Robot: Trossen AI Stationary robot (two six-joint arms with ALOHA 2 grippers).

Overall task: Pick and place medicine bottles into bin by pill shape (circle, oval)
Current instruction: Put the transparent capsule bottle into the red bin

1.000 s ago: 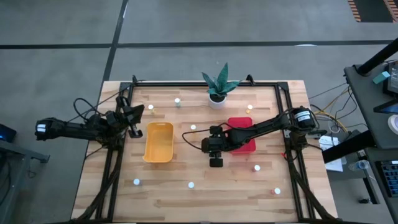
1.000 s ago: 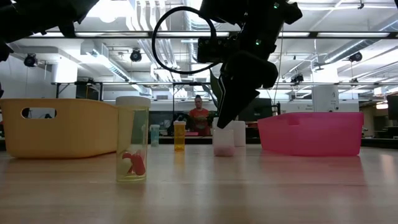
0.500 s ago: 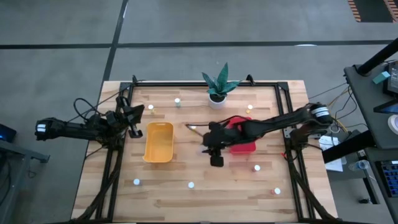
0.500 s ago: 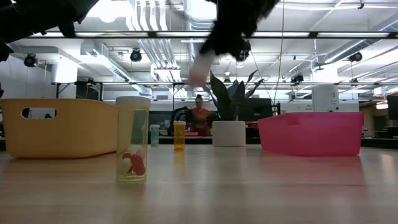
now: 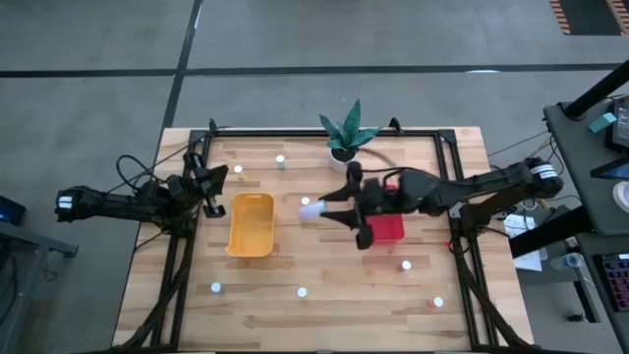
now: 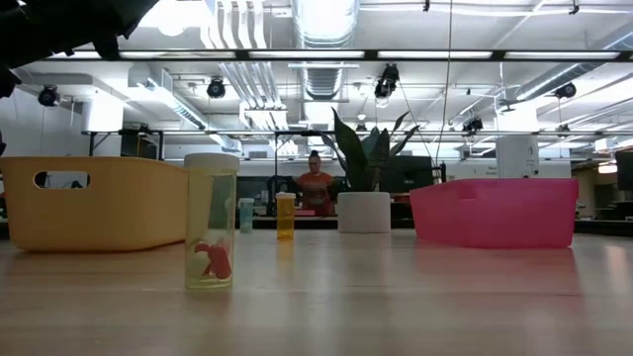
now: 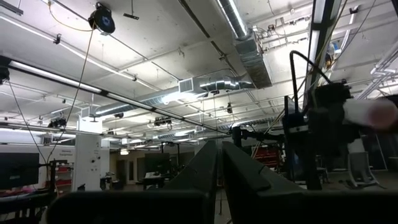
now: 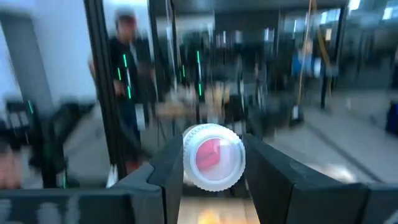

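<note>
A medicine bottle [image 5: 313, 208] with a ribbed white cap and something pink inside hangs high over the table's middle, between the yellow bin [image 5: 251, 224] and the red bin [image 5: 385, 228]. My right gripper [image 5: 329, 209] is shut on it; the right wrist view shows its round end [image 8: 213, 155] between the fingers. Several other white-capped bottles stand on their bases on the wood, among them a clear one with red pills [image 6: 211, 222] and an orange one [image 6: 285, 216]. My left gripper [image 5: 211, 187] waits shut at the table's left edge, tipped upward. My right gripper pinches the bottle's round side [image 8: 186, 163] between its two fingers [image 8: 165, 177]. The fingers lie about level, pointing toward the table's left, with the bottle lying along them and its free end [image 7: 373, 113] sticking out past the tips. It is lifted clear of the table.
A white pot with a green plant [image 5: 343, 152] stands at the far middle. Loose bottles sit at the far side [image 5: 280, 159], [image 5: 395, 169] and near side [image 5: 302, 291], [image 5: 406, 265]. A black frame [image 5: 454, 197] runs along the table's edges. A person stands far behind the table.
My right gripper has risen from the table with the bottle, out of the low view, and tipped from pointing down to about level. The bottle, which stood upright on the wood, now lies level in the air, a little farther toward the table's far left.
</note>
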